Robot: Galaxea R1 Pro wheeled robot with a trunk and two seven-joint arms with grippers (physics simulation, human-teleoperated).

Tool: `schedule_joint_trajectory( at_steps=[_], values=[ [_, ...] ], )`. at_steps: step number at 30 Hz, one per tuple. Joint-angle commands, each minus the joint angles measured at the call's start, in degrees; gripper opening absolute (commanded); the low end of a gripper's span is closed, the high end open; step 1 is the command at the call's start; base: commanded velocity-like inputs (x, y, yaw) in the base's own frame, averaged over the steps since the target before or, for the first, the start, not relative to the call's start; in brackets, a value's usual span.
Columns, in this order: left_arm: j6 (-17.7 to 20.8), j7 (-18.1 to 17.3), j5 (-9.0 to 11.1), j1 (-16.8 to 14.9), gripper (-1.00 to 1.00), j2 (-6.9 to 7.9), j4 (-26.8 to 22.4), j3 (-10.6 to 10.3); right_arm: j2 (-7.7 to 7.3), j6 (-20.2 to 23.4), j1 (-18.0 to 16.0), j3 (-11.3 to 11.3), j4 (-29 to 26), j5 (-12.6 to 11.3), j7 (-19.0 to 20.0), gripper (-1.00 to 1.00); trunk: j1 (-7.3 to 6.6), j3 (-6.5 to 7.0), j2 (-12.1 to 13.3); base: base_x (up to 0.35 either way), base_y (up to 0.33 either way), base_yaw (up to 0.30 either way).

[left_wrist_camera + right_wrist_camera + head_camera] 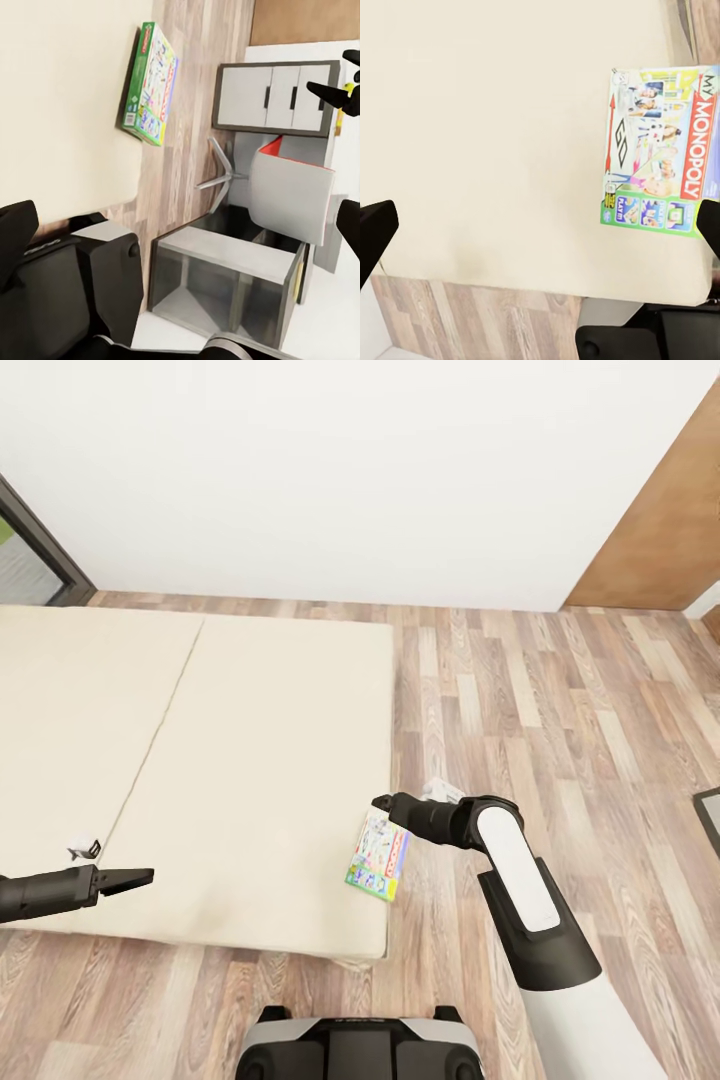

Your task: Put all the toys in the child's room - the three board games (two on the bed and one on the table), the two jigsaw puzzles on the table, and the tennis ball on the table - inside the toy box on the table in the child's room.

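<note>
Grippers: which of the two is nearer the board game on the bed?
The right gripper, hovering just above the board game at the bed's edge; the left gripper is farther off.

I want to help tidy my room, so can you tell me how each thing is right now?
Board game: lying flat, face up, near the bed's edge, not held.
Bed: carrying the game near its corner.
Right gripper: open, above the game.
Left gripper: open, holding nothing.
Drawers: shut.
</note>
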Motion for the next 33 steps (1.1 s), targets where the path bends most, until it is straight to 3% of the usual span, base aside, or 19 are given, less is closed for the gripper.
schedule_joint_trajectory(
  at_steps=[1,33],
  values=[
    [0.6,-0.2,0.0,0.0,1.0,0.03,0.0,0.0,0.02,0.1,0.0,0.0,0.0,-0.5,-0.6,1.0,0.04,0.02,-0.1,0.0,0.0,-0.023],
    [0.6,-0.2,0.0,0.0,1.0,0.01,0.0,-0.1,-0.06,0.1,0.0,0.0,0.2,-0.4,-0.6,1.0,0.04,3.03,-0.1,0.0,0.0,-0.002]
  ],
)
